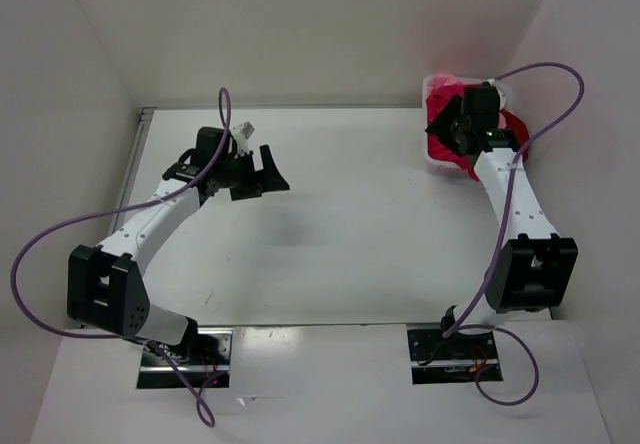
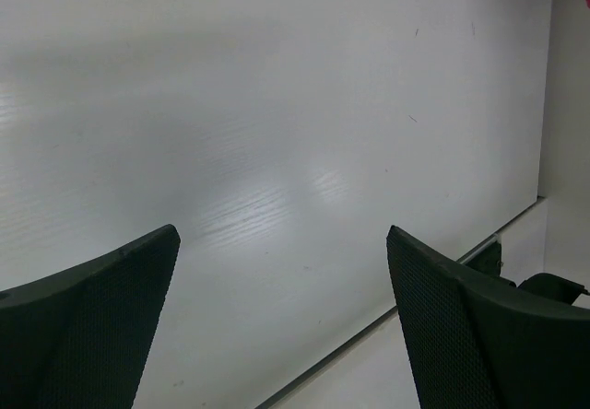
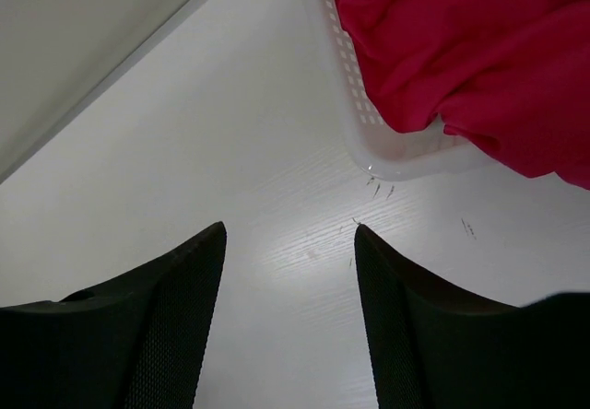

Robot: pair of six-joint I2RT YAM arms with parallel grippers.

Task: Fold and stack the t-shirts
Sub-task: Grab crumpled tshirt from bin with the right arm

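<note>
Crimson-pink t-shirt cloth (image 3: 461,50) lies bunched in a white mesh basket (image 3: 387,156) at the table's back right corner. In the top view the basket (image 1: 437,166) shows crimson cloth (image 1: 445,149), and redder cloth (image 1: 516,126) hangs over its right side. I cannot tell the separate shirts apart. My right gripper (image 1: 447,124) hovers over the basket's near-left part; in its wrist view it (image 3: 290,234) is open and empty above bare table beside the basket's corner. My left gripper (image 1: 268,176) is open and empty over the table's left part, and its wrist view (image 2: 281,234) shows mostly bare table.
White walls enclose the table (image 1: 340,224) on the left, back and right. A metal strip (image 1: 300,326) runs along the table's near edge by the arm bases. Purple cables loop off both arms.
</note>
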